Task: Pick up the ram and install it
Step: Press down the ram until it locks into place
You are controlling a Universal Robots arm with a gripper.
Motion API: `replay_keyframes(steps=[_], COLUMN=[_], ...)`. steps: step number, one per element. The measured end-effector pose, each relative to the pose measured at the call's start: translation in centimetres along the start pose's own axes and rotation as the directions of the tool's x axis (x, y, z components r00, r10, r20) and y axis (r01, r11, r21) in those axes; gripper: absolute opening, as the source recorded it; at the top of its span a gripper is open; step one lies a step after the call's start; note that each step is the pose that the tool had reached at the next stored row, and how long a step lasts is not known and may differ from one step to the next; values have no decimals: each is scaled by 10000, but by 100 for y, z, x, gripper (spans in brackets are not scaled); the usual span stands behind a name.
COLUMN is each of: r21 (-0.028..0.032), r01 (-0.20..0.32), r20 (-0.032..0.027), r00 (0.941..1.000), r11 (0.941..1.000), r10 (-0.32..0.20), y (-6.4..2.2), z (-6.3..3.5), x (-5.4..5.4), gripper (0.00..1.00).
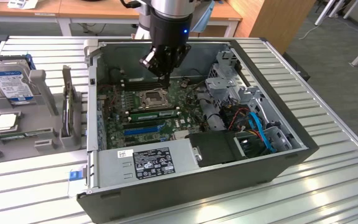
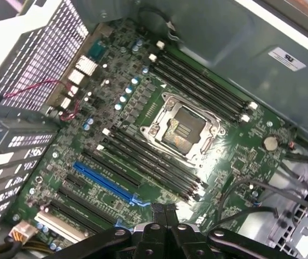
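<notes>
My gripper (image 1: 162, 77) hangs inside the open computer case (image 1: 278, 163), low over the motherboard (image 1: 160, 123) near the black memory slots (image 1: 140, 85) at the back. Its fingers are shut together, and I see nothing between them. In the wrist view the shut gripper (image 2: 165, 209) points down at the board between the blue slot (image 2: 105, 182) and the processor socket (image 2: 181, 129). A long green ram stick (image 1: 153, 112) sits in a slot just in front of the socket (image 1: 152, 97). Black memory slots (image 2: 202, 81) run along both sides of the socket.
On the exterior view's left, a grey rack (image 1: 17, 126) holds a blue-labelled hard drive (image 1: 10, 81), an upright card (image 1: 67, 105) and a small chip (image 1: 5, 122). The case also holds a power supply (image 1: 148, 161), blue and red cables (image 1: 260, 133) and a metal drive cage (image 1: 225, 86).
</notes>
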State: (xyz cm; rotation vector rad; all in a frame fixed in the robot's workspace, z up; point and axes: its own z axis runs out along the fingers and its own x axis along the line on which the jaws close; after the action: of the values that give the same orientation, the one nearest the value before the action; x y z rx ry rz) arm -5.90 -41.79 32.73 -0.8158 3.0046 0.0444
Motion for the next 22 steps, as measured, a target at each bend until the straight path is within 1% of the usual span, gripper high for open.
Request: replay_keyframes(steps=[6, 12, 20, 22], r21=[21, 40, 41, 31], r01=[-644, -1235, -1289, -1311], r20=[14, 28, 26, 2], r00=[9979, 9923, 9917, 9914], r11=[9979, 9923, 9916, 9914], r10=[644, 1234, 1289, 1311], y=[0, 0, 0, -3], z=[2, 4, 4, 5], x=[0, 0, 0, -6], gripper=[10, 10, 10, 10])
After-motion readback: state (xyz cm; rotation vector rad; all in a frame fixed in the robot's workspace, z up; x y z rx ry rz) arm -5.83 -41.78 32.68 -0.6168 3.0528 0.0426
